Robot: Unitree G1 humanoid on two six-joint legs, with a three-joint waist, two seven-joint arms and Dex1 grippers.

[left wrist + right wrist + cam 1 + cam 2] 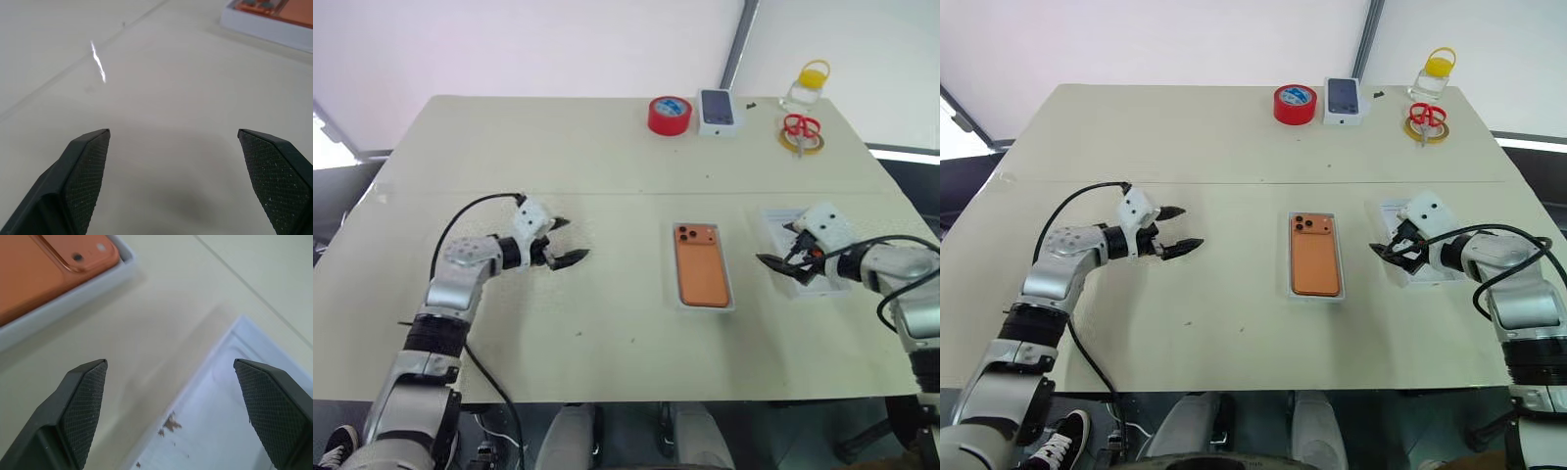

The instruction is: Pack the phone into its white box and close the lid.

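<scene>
Risks, biggest thing first:

- Table: broad and smooth, with nothing to stop the white box from sliding. Any sideways nudge while covering could skid or twist it, so the lid would land askew.
- Phone: lies flat in that box at mid-table, camera cluster toward the far edge. Appears seated. If one corner rides up on the rim, pressing down would jam the lid or tip the tray.
- Flat white piece: lies to the right of the box, well apart from it. Cannot tell whether lid or insert; closing with the wrong part would fail.
- Right gripper: hovers over that piece, jaws spread wide, holding nothing. A thin flat piece gives little edge to pinch, so could slip or get pushed away.
- Left gripper: also wide and empty, over bare table left of the box, too far off to steady it.

View differences:

- Head views give the full layout, plus red tape roll, small printed box, scissors and bottle along the far edge.
- Right wrist view adds brown specks and a faint curved line on the white piece.
- Left wrist view catches the box corner across bare table.
</scene>
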